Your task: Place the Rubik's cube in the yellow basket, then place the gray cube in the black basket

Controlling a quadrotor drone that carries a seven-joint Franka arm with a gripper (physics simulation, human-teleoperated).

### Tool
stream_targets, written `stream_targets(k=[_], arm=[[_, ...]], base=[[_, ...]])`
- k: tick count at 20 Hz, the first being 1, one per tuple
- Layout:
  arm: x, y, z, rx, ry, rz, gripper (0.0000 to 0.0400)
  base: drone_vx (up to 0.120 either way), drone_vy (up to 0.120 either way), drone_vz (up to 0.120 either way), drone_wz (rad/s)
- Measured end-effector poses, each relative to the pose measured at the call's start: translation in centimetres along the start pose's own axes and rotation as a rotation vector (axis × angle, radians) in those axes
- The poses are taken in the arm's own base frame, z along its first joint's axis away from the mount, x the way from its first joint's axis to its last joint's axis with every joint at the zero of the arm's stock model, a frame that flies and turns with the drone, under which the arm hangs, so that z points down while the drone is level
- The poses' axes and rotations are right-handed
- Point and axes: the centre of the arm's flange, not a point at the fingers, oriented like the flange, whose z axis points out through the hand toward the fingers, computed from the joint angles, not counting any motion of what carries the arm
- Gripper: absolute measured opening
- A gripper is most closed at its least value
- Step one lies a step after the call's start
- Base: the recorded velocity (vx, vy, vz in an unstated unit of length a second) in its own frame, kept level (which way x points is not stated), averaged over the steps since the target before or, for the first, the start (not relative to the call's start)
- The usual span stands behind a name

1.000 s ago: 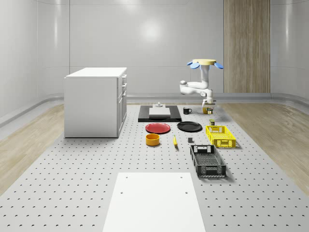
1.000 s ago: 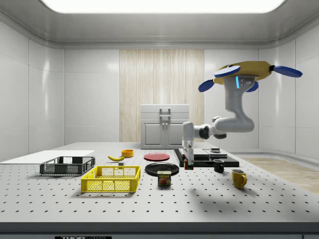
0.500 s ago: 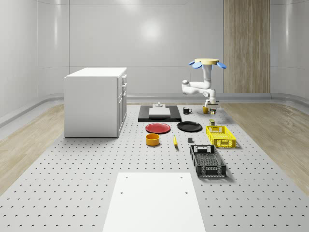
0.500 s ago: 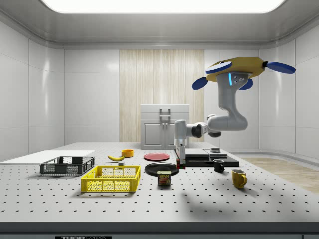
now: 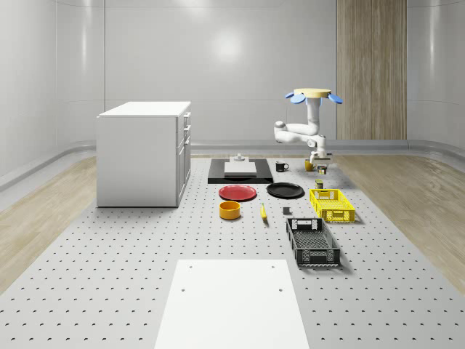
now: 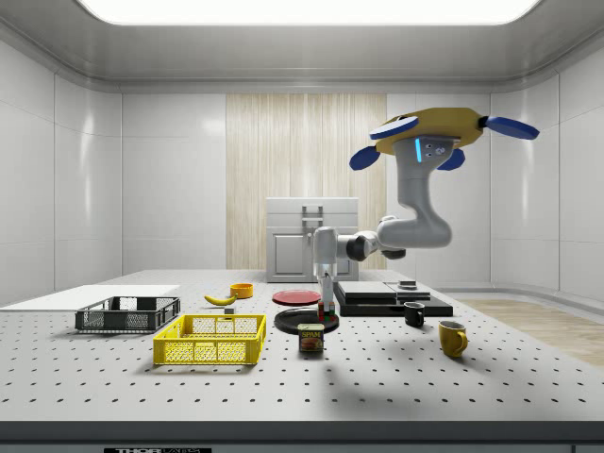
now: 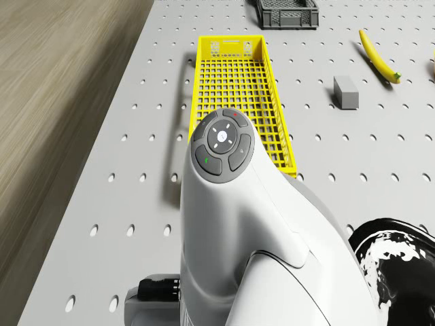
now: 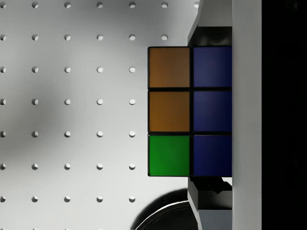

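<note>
Above the table (image 6: 396, 377), near the two mugs: drone (image 6: 436, 127) hovering. Gripper (image 6: 327, 307) clamped on Rubik's cube (image 8: 189, 111), carried clear of the surface.

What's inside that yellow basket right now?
The yellow basket looks empty through its mesh floor; its near end is hidden behind the arm. The Rubik's cube is in the gripper, above the table.
</note>
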Motion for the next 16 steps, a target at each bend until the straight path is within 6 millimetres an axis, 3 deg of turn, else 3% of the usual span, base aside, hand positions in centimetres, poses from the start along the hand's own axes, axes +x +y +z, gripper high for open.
stream_targets(k=[16], arm=[[0.00, 0.00, 0.00, 0.000, 0.000, 0.000, 0.0325]], base=[[0.120, 0.000, 0.000, 0.000]])
